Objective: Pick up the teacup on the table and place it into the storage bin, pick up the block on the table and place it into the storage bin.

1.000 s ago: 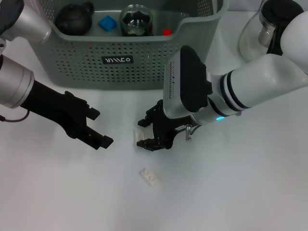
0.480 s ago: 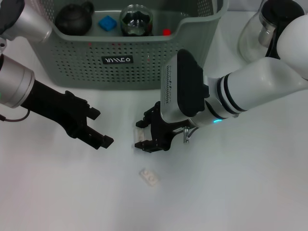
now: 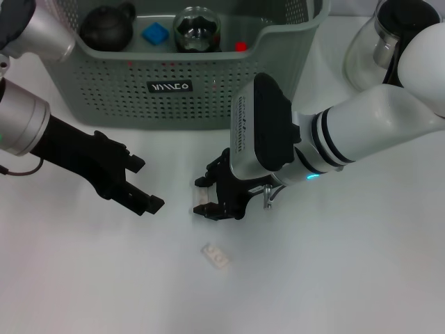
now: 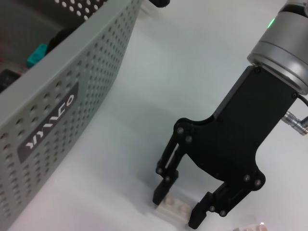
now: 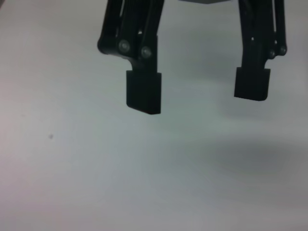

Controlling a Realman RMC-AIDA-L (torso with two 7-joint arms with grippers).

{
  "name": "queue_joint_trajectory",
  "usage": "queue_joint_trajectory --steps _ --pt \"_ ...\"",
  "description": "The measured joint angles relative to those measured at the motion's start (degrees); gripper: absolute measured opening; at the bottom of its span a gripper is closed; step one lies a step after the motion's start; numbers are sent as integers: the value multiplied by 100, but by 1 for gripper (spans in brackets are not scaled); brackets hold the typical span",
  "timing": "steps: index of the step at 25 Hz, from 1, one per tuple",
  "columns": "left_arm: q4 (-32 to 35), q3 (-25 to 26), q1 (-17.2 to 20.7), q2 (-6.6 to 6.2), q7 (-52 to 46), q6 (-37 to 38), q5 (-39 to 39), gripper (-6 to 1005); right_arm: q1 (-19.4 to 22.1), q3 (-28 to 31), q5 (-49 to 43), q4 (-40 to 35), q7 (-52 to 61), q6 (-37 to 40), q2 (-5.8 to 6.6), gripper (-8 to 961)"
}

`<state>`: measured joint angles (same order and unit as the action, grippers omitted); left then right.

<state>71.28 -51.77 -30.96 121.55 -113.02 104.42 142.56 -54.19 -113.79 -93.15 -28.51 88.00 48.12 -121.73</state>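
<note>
White tabletop [image 3: 334, 278] carries a small pale block [image 3: 201, 195] just in front of the storage bin [image 3: 188, 87], between the closed fingers of the right gripper [image 3: 208, 197]. Grasping the block seems the step in hand; the fingers have closed on it, and lifting over the rim comes next. Nearby, the left gripper [image 3: 142, 184] hovers open.

Count: two white blocks [image 3: 202, 197] [image 3: 216, 256] on table, one storage bin [image 3: 188, 90], one glass teapot [image 3: 372, 42], two grippers [image 3: 138, 184] [image 3: 206, 197].
</note>
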Motion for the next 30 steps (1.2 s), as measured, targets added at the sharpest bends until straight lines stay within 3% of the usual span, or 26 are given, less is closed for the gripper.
queue_joint_trajectory --steps 4,7,9,15,19,24,26,27,28,30 --pt "0 0 -4 0 -1 -12 0 950 9 -3 1 -10 -5 27 0 530" --pt "0 0 -12 0 -1 -26 0 950 18 -4 -1 -28 -16 34 9 432" --pt "0 3 -14 -7 -1 -28 0 950 62 2 -3 -96 -15 43 31 434" --pt "40 40 124 -75 -44 32 69 950 488 471 -237 -844 359 417 236 441" --pt "70 60 232 -111 -78 48 205 950 713 1591 -1001 -1583 1066 1634 363 446" --pt "71 69 291 -118 -136 52 340 950 935 3432 -1876 -3467 2533 3687 382 451" --pt "76 67 291 -117 -168 67 373 950 860 4037 -1939 -4244 3115 4306 385 453" --pt "77 66 287 -117 -176 69 388 950 629 4670 -1935 -4778 3586 4731 387 455" --pt "65 60 271 -117 -183 62 395 950 629 4670 -1935 -4778 3586 4731 387 456" --pt "34 57 243 -112 -176 44 396 950 268 5349 -1962 -4995 3848 4893 390 458"
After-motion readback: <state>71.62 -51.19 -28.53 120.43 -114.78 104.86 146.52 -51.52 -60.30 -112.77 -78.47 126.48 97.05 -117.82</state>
